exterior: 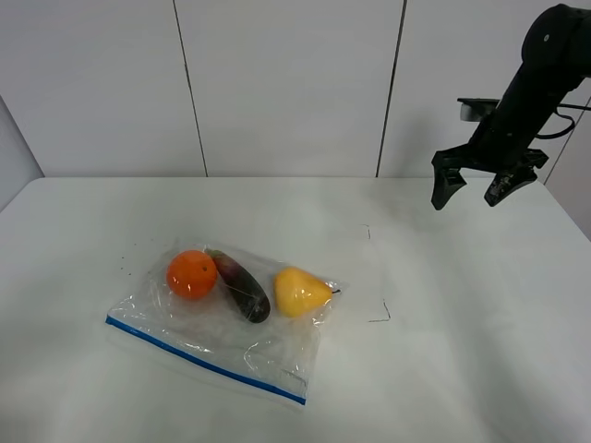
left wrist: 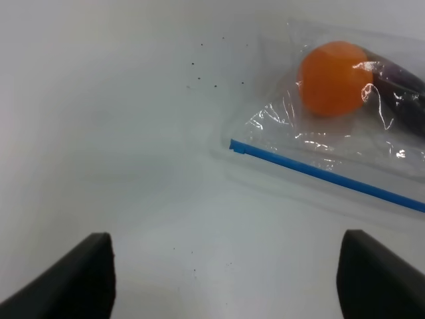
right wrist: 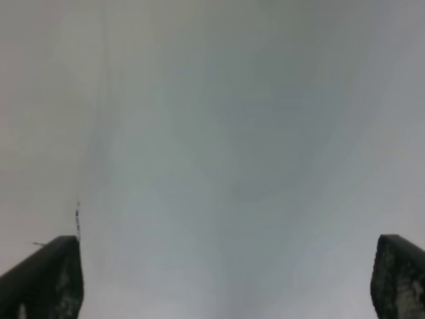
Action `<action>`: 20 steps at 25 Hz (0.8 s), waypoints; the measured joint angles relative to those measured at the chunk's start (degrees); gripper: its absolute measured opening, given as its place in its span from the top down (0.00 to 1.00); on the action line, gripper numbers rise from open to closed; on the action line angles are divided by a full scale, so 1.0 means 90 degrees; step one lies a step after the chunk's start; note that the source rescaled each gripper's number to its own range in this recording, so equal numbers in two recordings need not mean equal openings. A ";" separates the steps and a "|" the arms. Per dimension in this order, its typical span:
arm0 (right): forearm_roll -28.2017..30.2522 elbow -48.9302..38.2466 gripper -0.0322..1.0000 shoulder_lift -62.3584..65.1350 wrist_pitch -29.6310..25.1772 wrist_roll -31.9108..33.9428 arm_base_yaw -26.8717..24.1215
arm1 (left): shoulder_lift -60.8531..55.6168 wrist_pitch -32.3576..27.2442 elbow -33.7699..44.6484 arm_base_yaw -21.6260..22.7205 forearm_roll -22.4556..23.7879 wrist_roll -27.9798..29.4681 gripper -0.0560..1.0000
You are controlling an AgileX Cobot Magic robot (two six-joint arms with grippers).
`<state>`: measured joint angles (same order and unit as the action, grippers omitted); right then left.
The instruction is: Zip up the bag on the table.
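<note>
Fingers spread wide on both arms, and neither has hold of anything. The right gripper [exterior: 477,190] hangs in the air above the far right part of the table [exterior: 462,369], its two dark prongs pointing down and well apart, nothing between them and nothing touched; from its own wrist view the right gripper [right wrist: 226,282] frames only bare white surface. The left gripper [left wrist: 226,279] does not appear in the high view, but its wrist view shows both black fingertips [left wrist: 73,279] set far apart over the tabletop, empty, with the bag near them but not in contact.

The bag [exterior: 222,323] lies flat on the table's left half, closer to the near edge than the far one. Its blue zip strip [exterior: 203,362] runs along the side facing the near edge. Through the clear plastic sit an orange [exterior: 191,274], a dark eggplant [exterior: 242,286] touching it, and a yellow pear [exterior: 300,292] just beside.
</note>
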<state>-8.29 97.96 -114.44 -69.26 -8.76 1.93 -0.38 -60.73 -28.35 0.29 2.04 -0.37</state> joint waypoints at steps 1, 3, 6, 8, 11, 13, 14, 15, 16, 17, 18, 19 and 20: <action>-0.0006 -0.0084 0.04 0.0062 0.0008 0.0012 0.0000 | 0.0000 0.0000 0.0000 0.0000 0.0000 0.0000 0.12; -0.0006 -0.0413 0.03 0.0317 0.0008 0.0034 0.0000 | 0.0000 0.0000 0.0000 0.0000 0.0000 0.0000 0.12; 0.0016 -0.1150 0.03 0.0941 0.0008 0.0034 0.0000 | 0.0000 0.0000 0.0000 0.0000 0.0000 0.0000 0.12; 0.0045 -0.1745 0.03 0.1484 0.0008 0.0034 0.0000 | 0.0000 0.0000 0.0000 0.0000 0.0000 0.0000 0.12; 0.0075 -0.2824 0.03 0.2486 0.0002 0.0051 0.0000 | 0.0000 0.0000 0.0000 0.0000 0.0000 0.0000 0.12; 0.0081 -0.3520 0.03 0.3123 -0.0005 0.0097 0.0000 | 0.0000 0.0000 0.0000 0.0000 0.0000 0.0000 0.12; 0.0088 -0.3902 0.03 0.3478 -0.0011 0.0117 0.0000 | 0.0000 0.0000 0.0000 0.0000 0.0000 0.0000 0.12; 0.0088 -0.4214 0.03 0.3780 -0.0011 0.0138 0.0000 | 0.0000 0.0000 0.0000 0.0000 0.0000 0.0000 0.12; 0.0088 -0.4577 0.03 0.4141 -0.0011 0.0156 0.0000 | 0.0000 0.0000 0.0000 0.0000 0.0000 0.0000 0.12; 0.0100 -0.4928 0.03 0.4500 -0.0018 0.0157 0.0000 | 0.0000 0.0000 0.0000 0.0000 0.0000 0.0000 0.12; 0.0131 -0.5259 0.03 0.4864 -0.0011 0.0164 0.0000 | 0.0000 0.0000 0.0000 0.0000 0.0000 0.0000 0.12; 0.0173 -0.5517 0.03 0.5168 0.0017 0.0171 0.0000 | 0.0000 0.0000 0.0000 0.0000 0.0000 0.0000 0.12; 0.0228 -0.5807 0.03 0.5539 0.0089 0.0176 0.0000 | 0.0000 0.0000 0.0000 0.0000 0.0000 0.0000 0.12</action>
<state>-6.24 45.70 -64.59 -68.46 -7.17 1.93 -0.38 -60.73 -28.35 0.29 2.04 -0.37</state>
